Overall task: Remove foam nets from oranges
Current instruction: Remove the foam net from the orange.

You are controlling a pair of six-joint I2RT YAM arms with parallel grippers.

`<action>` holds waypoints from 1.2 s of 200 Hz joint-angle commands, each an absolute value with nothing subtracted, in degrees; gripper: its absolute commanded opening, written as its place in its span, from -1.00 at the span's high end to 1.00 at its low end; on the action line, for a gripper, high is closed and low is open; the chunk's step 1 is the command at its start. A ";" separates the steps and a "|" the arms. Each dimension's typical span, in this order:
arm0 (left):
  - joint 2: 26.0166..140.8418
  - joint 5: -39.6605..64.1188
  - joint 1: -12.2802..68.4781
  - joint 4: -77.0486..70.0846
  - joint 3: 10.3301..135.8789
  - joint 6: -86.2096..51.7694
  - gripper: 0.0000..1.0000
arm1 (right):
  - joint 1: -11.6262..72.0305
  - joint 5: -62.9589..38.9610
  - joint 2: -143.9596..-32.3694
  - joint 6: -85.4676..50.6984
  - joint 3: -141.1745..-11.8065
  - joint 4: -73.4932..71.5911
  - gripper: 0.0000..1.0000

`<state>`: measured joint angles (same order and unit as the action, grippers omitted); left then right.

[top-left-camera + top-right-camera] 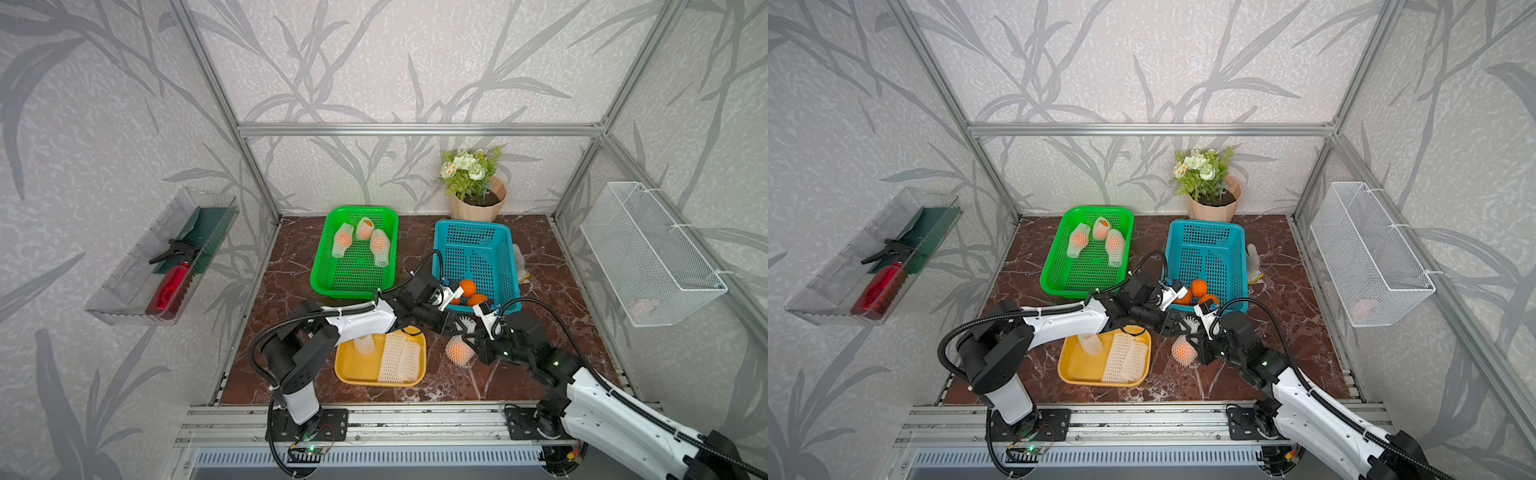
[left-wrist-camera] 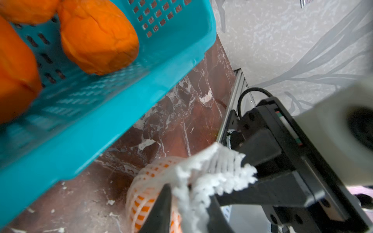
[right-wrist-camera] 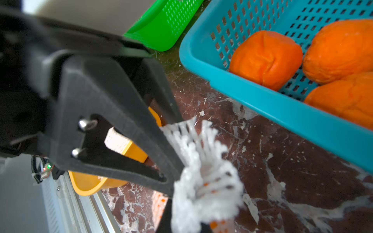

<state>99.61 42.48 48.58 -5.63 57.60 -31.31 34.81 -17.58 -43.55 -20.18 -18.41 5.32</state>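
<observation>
Near rail point(image 1: 415, 424): both arm bases are mounted on it, at the near edge of the marbled table point(image 1: 540, 266).
Yellow tray point(image 1: 353, 372): set just beyond the rail; three empty foam nets point(image 1: 399, 357) are laid in it.
Netted orange point(image 1: 459, 351): placed on the table right of the tray, near of the blue basket point(image 1: 473, 245); its net end point(image 1: 468, 323) is drawn upward.
Left gripper point(image 1: 464, 326): brought to the net end from the left.
Right gripper point(image 1: 478, 334): brought to it from the right.
Blue basket: three bare oranges point(image 1: 468, 286) are gathered at its near end.
Green basket point(image 1: 332, 257): three more netted fruits point(image 1: 343, 239) are kept at its far end.
Left wrist view: the left gripper's fingers point(image 2: 163, 203) are seen parted, the frayed net end lying unpinched between them.
Right wrist view: the right gripper is open around the net end point(image 3: 203, 181).
</observation>
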 commanded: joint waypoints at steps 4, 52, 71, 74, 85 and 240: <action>97.18 44.82 49.41 -9.84 55.49 -33.07 0.10 | 34.55 -17.84 -43.19 -21.61 -18.38 1.58 1.00; 95.16 43.60 49.20 -13.16 50.41 -33.17 -0.06 | 34.55 -17.04 -41.69 -24.70 -17.45 0.83 1.00; 94.93 43.59 49.15 -16.63 48.01 -33.95 -0.07 | 34.49 -16.78 -42.03 -26.58 -17.66 0.82 1.00; 94.90 43.52 49.13 -17.16 47.64 -34.08 -0.06 | 34.48 -16.59 -42.15 -26.99 -17.74 0.86 1.00; 94.76 43.46 49.19 -18.07 46.86 -34.21 -0.07 | 34.32 -16.88 -42.54 -28.08 -17.76 0.46 0.98; 94.02 39.00 50.31 -16.23 47.09 -28.84 -0.09 | 32.18 -25.63 -49.41 -44.61 -17.75 -8.59 0.81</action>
